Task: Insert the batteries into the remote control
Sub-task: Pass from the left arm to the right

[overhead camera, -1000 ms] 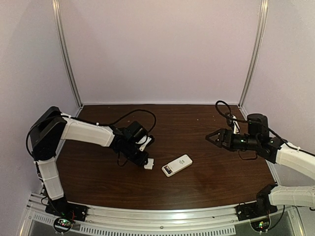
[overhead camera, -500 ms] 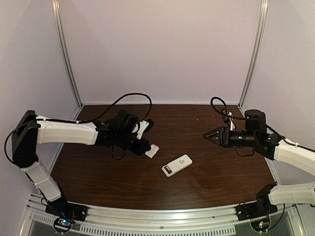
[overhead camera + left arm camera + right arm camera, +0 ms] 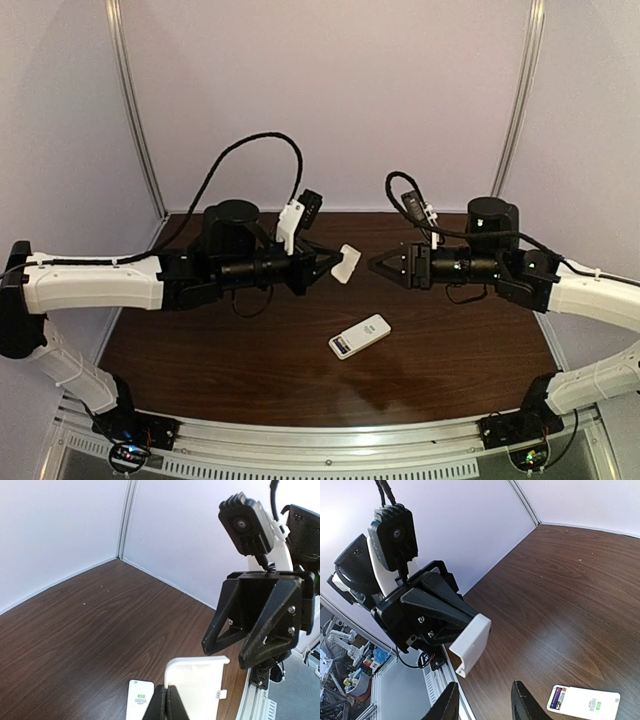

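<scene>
The remote control [image 3: 360,336] lies back up on the dark wooden table, near the middle. Its end compartment is uncovered, and the batteries [image 3: 557,698] show there as a dark reddish strip. My left gripper [image 3: 335,265] is raised above the table, shut on a small flat white plastic piece [image 3: 347,264], seen close in the left wrist view [image 3: 197,685]. My right gripper [image 3: 375,266] faces it tip to tip, a short gap away. Its jaws are open with nothing between them [image 3: 485,685], and the white piece [image 3: 471,645] hangs just ahead of them.
White walls with metal corner posts [image 3: 135,120] close the table [image 3: 200,360] at the back and sides. A metal rail [image 3: 330,440] runs along the near edge. Cables loop above both wrists.
My left arm has lifted the white piece off the table up to mid-air at the centre. My right gripper has swung left to meet it, and its jaws have narrowed.
</scene>
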Robot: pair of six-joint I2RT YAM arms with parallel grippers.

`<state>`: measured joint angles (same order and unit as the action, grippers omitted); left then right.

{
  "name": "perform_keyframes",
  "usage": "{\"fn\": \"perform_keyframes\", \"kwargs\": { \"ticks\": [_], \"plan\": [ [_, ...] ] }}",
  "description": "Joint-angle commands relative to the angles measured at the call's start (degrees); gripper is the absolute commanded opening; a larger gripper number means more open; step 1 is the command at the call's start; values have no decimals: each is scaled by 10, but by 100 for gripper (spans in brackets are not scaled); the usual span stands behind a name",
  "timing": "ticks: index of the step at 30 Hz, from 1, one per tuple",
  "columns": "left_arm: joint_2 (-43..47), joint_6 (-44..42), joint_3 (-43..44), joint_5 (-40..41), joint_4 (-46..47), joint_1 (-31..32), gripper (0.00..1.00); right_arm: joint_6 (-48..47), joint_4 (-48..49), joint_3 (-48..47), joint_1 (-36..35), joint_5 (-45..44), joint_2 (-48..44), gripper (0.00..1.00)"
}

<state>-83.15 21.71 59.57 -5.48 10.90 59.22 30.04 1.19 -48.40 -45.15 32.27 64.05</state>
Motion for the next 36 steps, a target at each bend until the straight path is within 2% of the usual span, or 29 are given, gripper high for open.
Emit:
{"fn": "perform_keyframes", "kwargs": {
  "ticks": [1,8,14,20,26,28,33,35,36],
  "plan": [
    [-4,5,3,53,46,19,0,-28,-8,-35,-33,-67,21,37],
    [-12,2,18,85,36,34,0,-35,-29,-56,-65,-102,45,33],
    [-8,2,16,80,43,35,0,-53,-41,-64,-67,-112,50,15],
    [-8,2,14,68,45,37,0,-61,-37,-68,-67,-100,54,1],
    [-4,-6,11,55,40,39,1,-71,-44,-67,-67,-97,51,0],
    [1,-13,13,28,27,39,20,-82,-55,-68,-67,-99,43,0],
    [49,-24,-10,31,-8,36,84,-130,-99,-67,-67,-124,10,0],
    [80,-37,-18,24,-28,29,97,-158,-119,-65,-67,-127,-3,0],
    [95,-43,-20,12,-40,23,97,-180,-129,-63,-67,-128,-11,0]
  ]
}}
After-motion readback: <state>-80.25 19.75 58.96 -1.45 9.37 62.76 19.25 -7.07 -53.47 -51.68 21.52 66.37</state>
